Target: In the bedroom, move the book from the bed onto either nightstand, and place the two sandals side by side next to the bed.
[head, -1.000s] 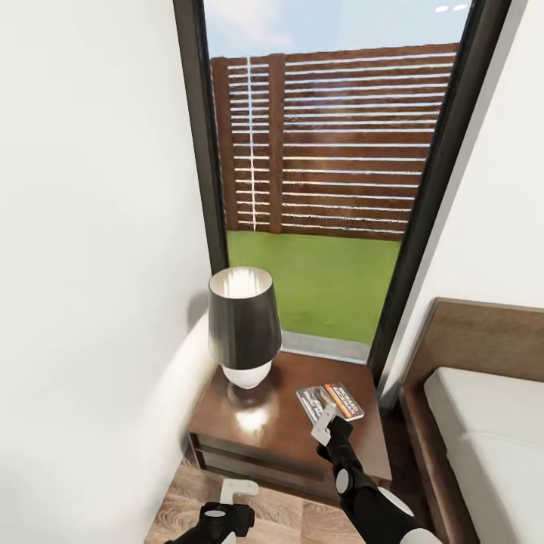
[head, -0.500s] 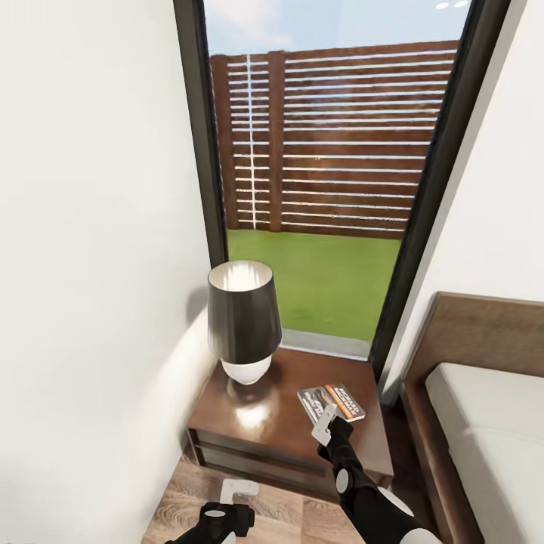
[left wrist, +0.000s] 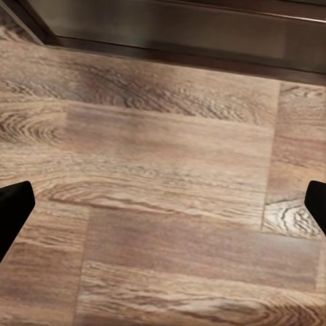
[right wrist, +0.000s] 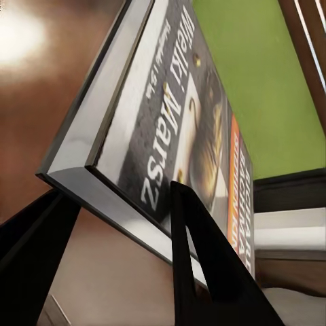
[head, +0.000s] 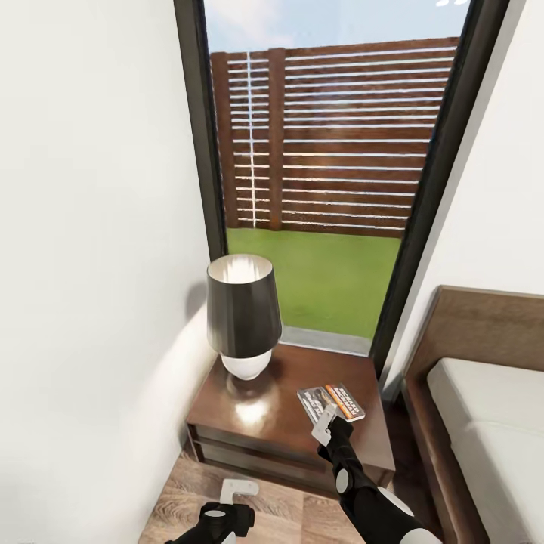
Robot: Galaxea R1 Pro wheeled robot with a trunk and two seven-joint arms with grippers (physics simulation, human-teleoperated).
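"Marsz" can be read on the thin grey-brown, orange-banded paperback book [right wrist: 178, 129], which is clamped by the right pincer [head: 325, 425] over the glossy dark-brown wooden nightstand [head: 257, 423]. The left pincer [head: 238, 489] is spread above the plank floor [left wrist: 170, 204].

The bed [head: 483, 400] runs off the head view's right edge, leaving a corner of headboard and mattress. The right gripper [head: 326, 423] covers the near end of the book [head: 332, 400], whose cover lettering is too small to read from the head camera. The left gripper [head: 233, 495] is cut by the bottom edge. The lamp [head: 242, 321] hides the nightstand's [head: 257, 423] back corner.
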